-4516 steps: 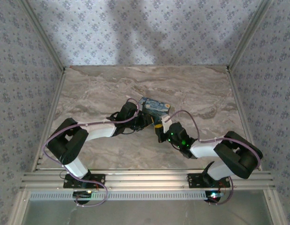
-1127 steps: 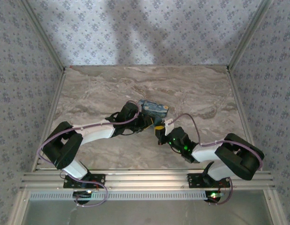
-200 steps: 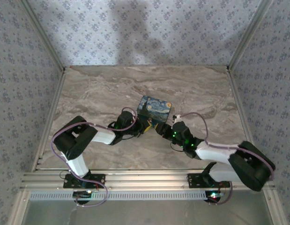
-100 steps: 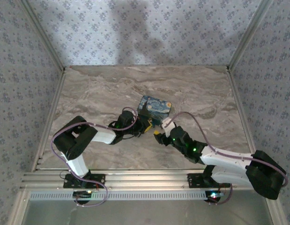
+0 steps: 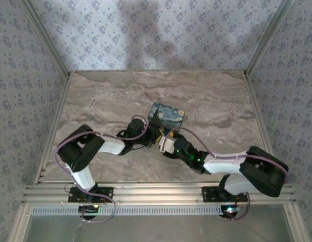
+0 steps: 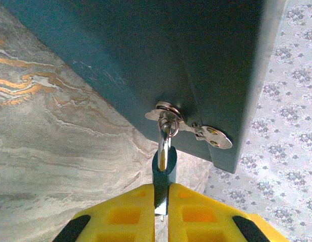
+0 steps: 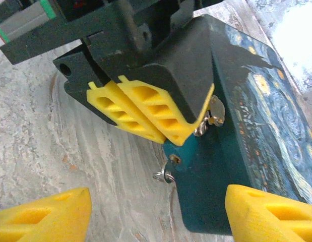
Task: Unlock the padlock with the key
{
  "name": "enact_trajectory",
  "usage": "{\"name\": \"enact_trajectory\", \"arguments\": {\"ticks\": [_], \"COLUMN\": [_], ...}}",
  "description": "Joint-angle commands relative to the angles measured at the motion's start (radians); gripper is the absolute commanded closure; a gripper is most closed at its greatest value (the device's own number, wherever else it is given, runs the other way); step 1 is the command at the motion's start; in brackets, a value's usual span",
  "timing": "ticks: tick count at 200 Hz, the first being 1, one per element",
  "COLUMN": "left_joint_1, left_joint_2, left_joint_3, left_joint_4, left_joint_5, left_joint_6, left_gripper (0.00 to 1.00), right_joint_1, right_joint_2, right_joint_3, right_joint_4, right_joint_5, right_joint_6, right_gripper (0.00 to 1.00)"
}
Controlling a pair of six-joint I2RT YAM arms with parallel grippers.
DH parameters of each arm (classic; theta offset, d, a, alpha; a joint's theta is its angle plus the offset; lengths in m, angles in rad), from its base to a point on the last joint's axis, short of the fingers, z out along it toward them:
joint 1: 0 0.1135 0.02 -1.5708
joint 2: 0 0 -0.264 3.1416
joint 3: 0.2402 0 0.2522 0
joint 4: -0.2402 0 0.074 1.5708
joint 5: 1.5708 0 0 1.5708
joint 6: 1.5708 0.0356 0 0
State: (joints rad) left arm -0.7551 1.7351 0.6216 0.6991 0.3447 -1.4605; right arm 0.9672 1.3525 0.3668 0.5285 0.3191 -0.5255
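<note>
At lower centre of the left wrist view, the left gripper (image 6: 162, 194) pinches the teal padlock (image 6: 163, 174), shackle through the hasp (image 6: 208, 135) of the box (image 6: 171, 50). The right gripper (image 7: 157, 212) — jaws spread, empty — should close squarely on the small ring (image 7: 167, 175), apparently the key's, then turn without tugging.

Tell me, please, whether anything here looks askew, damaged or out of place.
Nothing stands out. The box sits turned on the table, and the left end effector pinches the padlock hooked through its hasp.
</note>
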Motion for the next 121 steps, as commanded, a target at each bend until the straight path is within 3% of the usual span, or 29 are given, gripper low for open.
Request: {"name": "enact_trajectory", "arguments": {"ticks": [1, 47, 121], "left_joint_1": [-0.01, -0.01, -0.012], "left_joint_2": [-0.035, -0.043, -0.042], "left_joint_3": [0.024, 0.026, 0.035], "left_joint_4": [-0.016, -0.032, -0.045], "left_joint_5": [0.001, 0.002, 0.005], "left_joint_6": [-0.007, -0.003, 0.002], "left_gripper": [0.89, 0.89, 0.89], "right_joint_1": [-0.007, -0.022, -0.032], "right_joint_2": [0.035, 0.107, 0.14], "right_joint_3": [0.037, 0.03, 0.01], "right_joint_4": [0.072, 0.15, 0.185], "right_joint_5": [0.009, 0.011, 0.022], "right_joint_6": [-0.021, 0.036, 0.083], "right_gripper": [0.28, 0.32, 0.62]}}
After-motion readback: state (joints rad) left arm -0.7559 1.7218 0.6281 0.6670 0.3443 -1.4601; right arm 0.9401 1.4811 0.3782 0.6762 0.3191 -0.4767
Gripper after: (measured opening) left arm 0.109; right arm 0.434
